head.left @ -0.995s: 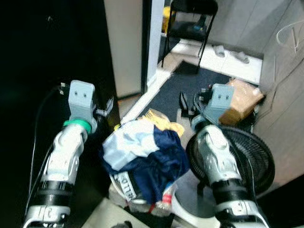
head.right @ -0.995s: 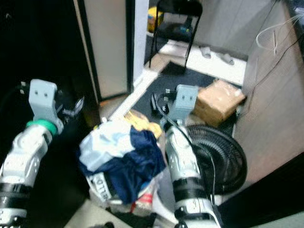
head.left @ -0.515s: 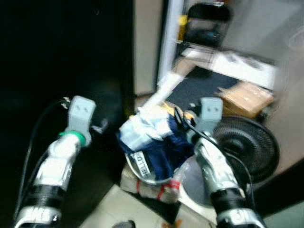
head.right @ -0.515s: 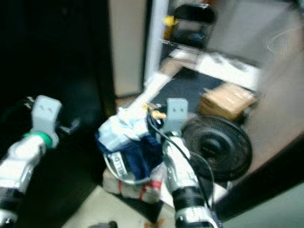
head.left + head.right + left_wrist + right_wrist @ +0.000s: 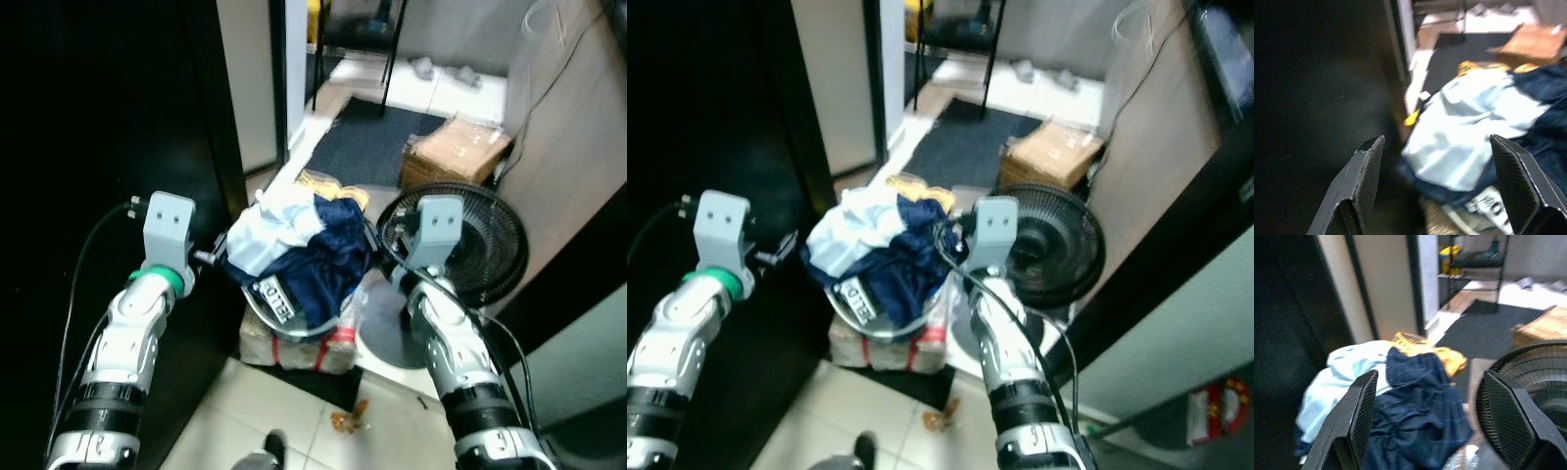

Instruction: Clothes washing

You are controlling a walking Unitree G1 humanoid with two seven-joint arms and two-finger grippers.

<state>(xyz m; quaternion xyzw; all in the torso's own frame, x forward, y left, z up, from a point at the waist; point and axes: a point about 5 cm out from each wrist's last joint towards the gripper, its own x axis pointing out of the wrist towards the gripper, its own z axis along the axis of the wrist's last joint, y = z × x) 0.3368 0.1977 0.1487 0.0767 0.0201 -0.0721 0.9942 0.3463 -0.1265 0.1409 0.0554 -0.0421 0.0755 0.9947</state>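
- Your left gripper is spread wide, fingers well apart, nothing between them. It hovers just left of the laundry pile, not touching it.
- Left wrist view: the pale blue part of the pile lies in the gap between the fingers, beyond the tips. Dark wall is left of the pile.
- The laundry pile is a heap of cloth: pale blue-white garment on the left top, navy garment over the middle and right, yellow cloth poking out at the far side.
- The pile sits in a round basin with a thin pale rim; dark lettering on a white band shows at the pile's near edge.
- The basin rests on a wrapped block with red bands, directly under the pile, on the tiled floor.
- Your right gripper is also fully parted and empty, just right of the pile, no contact seen.
- Black fan lies right of the pile, behind the right wrist.
- Cardboard box is beyond the fan, far right of the pile; dark mat lies beyond the pile.
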